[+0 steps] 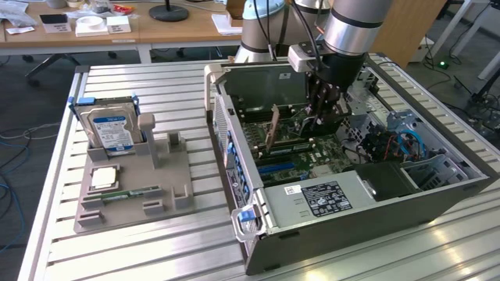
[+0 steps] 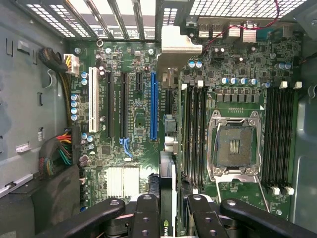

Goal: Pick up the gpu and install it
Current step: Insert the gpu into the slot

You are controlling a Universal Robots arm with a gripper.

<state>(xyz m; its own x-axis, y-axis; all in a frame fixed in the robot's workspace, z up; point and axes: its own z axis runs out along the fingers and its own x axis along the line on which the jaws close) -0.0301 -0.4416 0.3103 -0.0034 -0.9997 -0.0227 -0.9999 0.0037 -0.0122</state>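
My gripper (image 1: 324,120) reaches down into the open computer case (image 1: 258,234) and is shut on the gpu (image 1: 291,126), which stands on edge over the motherboard. In the wrist view the gpu (image 2: 167,191) is seen edge-on between the two black fingers (image 2: 146,213), running toward the case's back wall. Its silver bracket (image 2: 181,42) sits at the slotted rear panel. The card hangs just beside the long blue slot (image 2: 153,104), on the side toward the memory slots. I cannot tell whether it touches a slot.
A grey holder (image 1: 168,175) at the exterior view's left carries a blue-labelled hard drive (image 1: 113,126), a small chip (image 1: 104,177) and a narrow memory stick (image 1: 129,192). Inside the case are the power supply (image 1: 328,196), cables (image 1: 406,143), the empty processor socket (image 2: 236,144) and memory slots (image 2: 277,139).
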